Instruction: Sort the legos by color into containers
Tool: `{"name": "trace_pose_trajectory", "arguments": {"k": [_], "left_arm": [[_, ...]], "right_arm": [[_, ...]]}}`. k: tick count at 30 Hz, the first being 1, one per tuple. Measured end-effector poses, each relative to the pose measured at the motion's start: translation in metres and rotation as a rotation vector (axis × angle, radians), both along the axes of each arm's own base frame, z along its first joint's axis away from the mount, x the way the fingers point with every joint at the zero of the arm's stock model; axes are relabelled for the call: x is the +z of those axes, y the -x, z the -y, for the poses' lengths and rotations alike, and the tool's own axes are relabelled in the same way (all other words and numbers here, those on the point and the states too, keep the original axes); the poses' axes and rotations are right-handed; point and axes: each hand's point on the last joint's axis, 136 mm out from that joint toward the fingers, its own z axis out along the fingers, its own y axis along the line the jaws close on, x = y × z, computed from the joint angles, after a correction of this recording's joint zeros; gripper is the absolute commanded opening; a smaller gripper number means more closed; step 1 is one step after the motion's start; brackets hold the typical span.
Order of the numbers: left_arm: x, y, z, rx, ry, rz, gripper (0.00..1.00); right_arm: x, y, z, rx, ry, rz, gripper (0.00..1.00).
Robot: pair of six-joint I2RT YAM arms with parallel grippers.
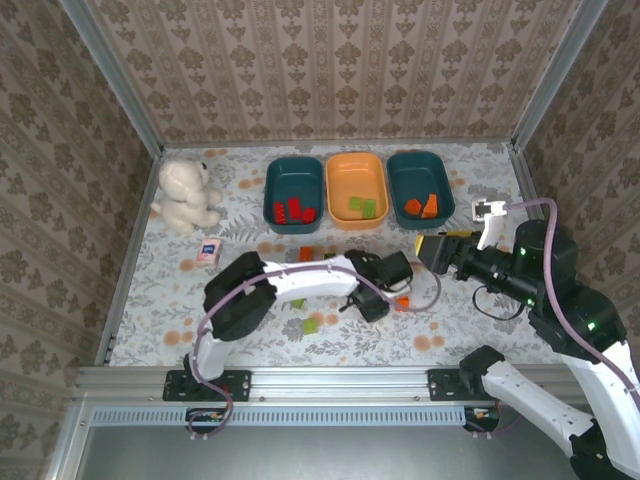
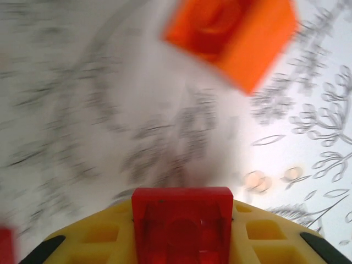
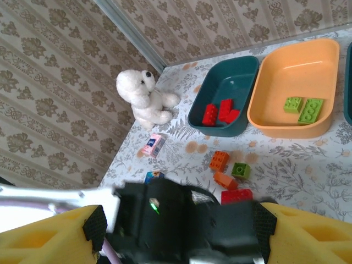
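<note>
Red brick right up at the lens, pinched between the yellow fingers of my left gripper — jaws pressed on its two sides, so I call it gripped. Orange brick lies loose just beyond it, mid-table toward the near edge. Reds belong in the left teal tub, which already has red bricks. By my judgement that is why I hold this one: it goes to the far edge next. Orange tub at the middle of the far edge holds green bricks, and the right teal tub holds orange bricks — one colour per tub. My right gripper hangs over the table just in front of the right teal tub, fingers spread, nothing between them. It is probably parked there out of my left arm's way. Loose green brick sits toward the near edge. Teddy bear at the far left corner and the carton near it are not part of the job.
</note>
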Motion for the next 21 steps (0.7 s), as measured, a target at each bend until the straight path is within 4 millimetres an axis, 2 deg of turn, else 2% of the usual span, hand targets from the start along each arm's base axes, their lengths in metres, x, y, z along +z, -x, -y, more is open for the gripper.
{"name": "trace_pose_trajectory", "arguments": {"k": [3, 7, 10, 13, 16, 21], "left_arm": [[0.043, -0.044, -0.018, 0.146, 0.090, 0.041, 0.27], [0.099, -0.111, -0.061, 0.371, 0.213, 0.102, 0.27], [0.117, -0.157, -0.098, 0.529, 0.261, 0.126, 0.27], [0.116, -0.197, -0.130, 0.671, 0.281, 0.116, 0.27], [0.104, -0.238, -0.151, 0.789, 0.302, 0.085, 0.26], [0.072, -0.293, -0.160, 0.900, 0.328, 0.038, 0.25]], "right_arm": [[-0.003, -0.004, -0.002, 0.001, 0.009, -0.011, 0.74], [-0.012, -0.013, -0.007, 0.007, 0.032, -0.036, 0.73], [-0.028, -0.025, -0.014, 0.018, 0.063, -0.084, 0.73], [-0.047, -0.040, -0.022, 0.022, 0.100, -0.146, 0.73], [-0.068, -0.059, -0.032, 0.032, 0.142, -0.207, 0.72], [-0.099, -0.082, -0.048, 0.045, 0.189, -0.293, 0.72]]}}
